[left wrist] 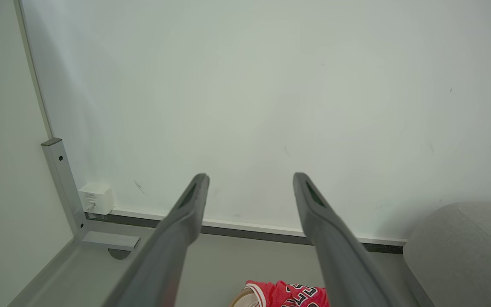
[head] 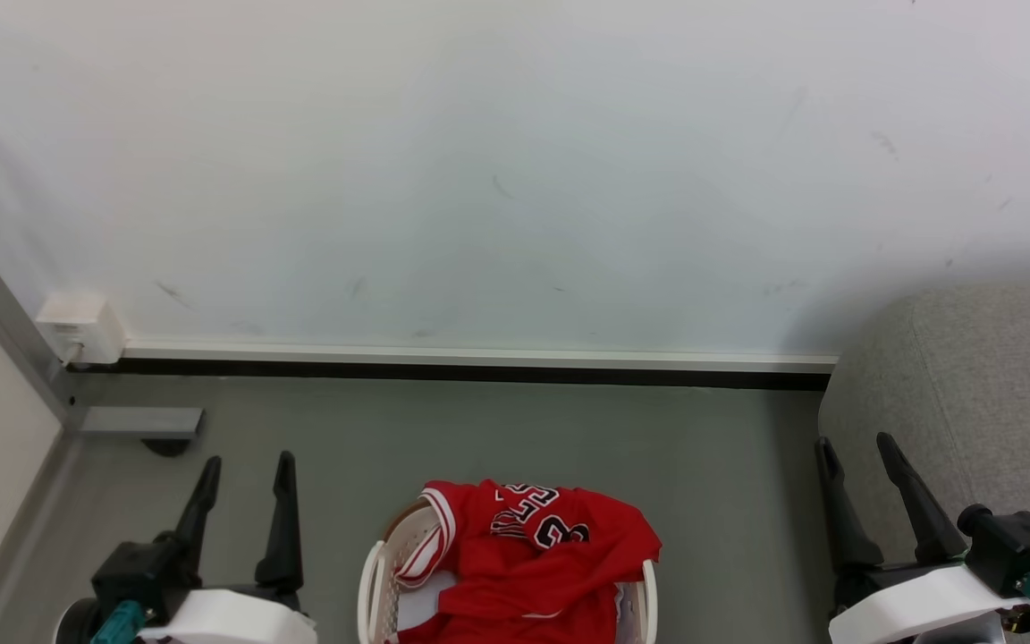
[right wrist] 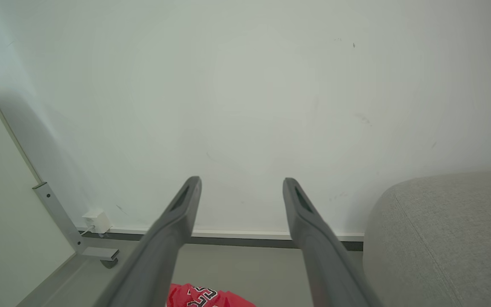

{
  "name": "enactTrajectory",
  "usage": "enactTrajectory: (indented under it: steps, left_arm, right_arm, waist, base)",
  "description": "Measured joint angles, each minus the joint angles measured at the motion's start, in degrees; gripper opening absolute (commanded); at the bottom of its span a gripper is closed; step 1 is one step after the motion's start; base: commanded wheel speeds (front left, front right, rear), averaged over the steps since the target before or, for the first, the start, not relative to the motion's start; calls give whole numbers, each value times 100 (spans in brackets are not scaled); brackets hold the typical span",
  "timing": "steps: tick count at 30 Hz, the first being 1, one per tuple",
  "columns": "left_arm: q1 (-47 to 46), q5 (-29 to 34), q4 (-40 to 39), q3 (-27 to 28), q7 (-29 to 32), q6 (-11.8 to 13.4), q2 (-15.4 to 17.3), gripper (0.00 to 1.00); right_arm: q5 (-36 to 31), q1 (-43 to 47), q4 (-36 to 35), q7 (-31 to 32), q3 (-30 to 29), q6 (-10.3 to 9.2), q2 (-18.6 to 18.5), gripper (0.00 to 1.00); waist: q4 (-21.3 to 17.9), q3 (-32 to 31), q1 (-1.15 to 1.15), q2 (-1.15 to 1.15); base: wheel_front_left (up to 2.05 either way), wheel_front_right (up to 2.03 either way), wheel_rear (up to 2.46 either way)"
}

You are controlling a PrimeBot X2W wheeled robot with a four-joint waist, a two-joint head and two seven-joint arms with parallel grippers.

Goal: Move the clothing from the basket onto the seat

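Note:
The red clothing [head: 533,559], a jersey with black-and-white lettering and number 23 on top, lies heaped in the white perforated basket [head: 374,572] at the bottom middle of the head view. The light grey seat [head: 971,394] rises at the right. My left gripper [head: 247,465] stands open to the left of the basket, nothing between its fingers. My right gripper [head: 856,447] stands open in front of the seat's edge, right of the basket. The left wrist view looks past the open left gripper [left wrist: 249,177] to the clothing [left wrist: 288,294] and seat [left wrist: 463,251]. The right wrist view has the open right gripper [right wrist: 241,181], clothing [right wrist: 203,296] and seat [right wrist: 446,238].
A pale wall [head: 515,179] with a dark skirting strip [head: 461,369] stands behind the grey floor [head: 515,429]. A white socket box [head: 81,326] and a grey metal post with a foot [head: 144,420] sit in the left corner.

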Motion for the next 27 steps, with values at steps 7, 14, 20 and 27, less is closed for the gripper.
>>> enactTrajectory:
  steps: [7,14,20,27]
  left_arm:
    - [5,308,-19,-7,-88,26,3,100]
    - [6,506,-33,-4,-149,44,2,100]
    - [6,748,-40,26,-223,43,-13,100]
    - [6,949,-52,49,-283,14,-42,100]
  right_arm:
    - [-196,-19,-8,-76,25,0,-11,100]
    - [-374,-30,-7,-133,89,0,-12,100]
    - [-530,-65,-10,-201,135,0,-22,100]
    - [-723,-73,-13,-263,185,0,-33,100]
  waist:
    - [-26,-6,0,0]
    - [-31,-13,0,0]
    - [-30,-14,0,0]
    - [-29,-28,0,0]
  base:
    - [0,0,0]
    - [0,0,0]
    - [0,0,0]
    - [0,0,0]
